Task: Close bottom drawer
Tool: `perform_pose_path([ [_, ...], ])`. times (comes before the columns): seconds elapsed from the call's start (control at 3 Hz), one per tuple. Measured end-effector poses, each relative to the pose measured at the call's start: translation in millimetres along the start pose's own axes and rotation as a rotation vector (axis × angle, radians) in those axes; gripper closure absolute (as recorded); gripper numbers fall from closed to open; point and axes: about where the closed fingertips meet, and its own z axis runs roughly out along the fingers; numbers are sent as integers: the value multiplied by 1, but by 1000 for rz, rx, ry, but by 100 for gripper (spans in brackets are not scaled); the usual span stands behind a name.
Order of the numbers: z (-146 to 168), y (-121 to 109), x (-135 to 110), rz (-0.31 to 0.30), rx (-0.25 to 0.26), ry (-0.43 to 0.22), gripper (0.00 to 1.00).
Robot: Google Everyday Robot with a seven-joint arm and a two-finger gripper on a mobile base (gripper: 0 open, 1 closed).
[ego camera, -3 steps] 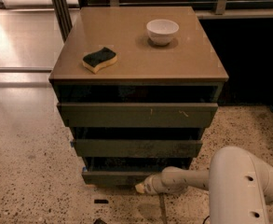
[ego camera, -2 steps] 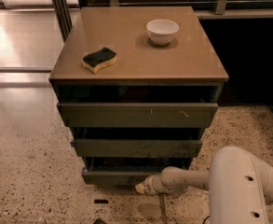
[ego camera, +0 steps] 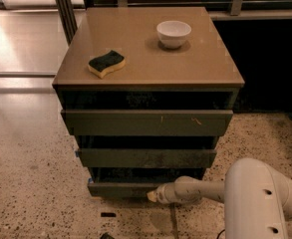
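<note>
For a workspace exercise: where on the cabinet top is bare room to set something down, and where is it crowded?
Free: the front-right corner of the cabinet top, right of the sponge, nearer than the bowl. Crowded: the gripper at the bottom drawer front.

Off-white gripper (ego camera: 152, 195) at the front of the dark olive-grey bottom drawer (ego camera: 118, 188); above it the widest drawer (ego camera: 145, 122), same olive-grey, pale scratches; farther up a tan cabinet top (ego camera: 135, 39) with a white bowl (ego camera: 173, 33) and a yellow sponge (ego camera: 106, 63) topped dark green; beneath the gripper, beige floor (ego camera: 31, 193) flecked black.
</note>
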Motion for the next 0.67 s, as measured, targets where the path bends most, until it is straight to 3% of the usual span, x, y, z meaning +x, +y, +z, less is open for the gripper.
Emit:
perform_pose_path([
  [0.33,3,-19,-19,13,29,-44,100],
  [0.67,10,-32,-56,6,65,-109,100],
])
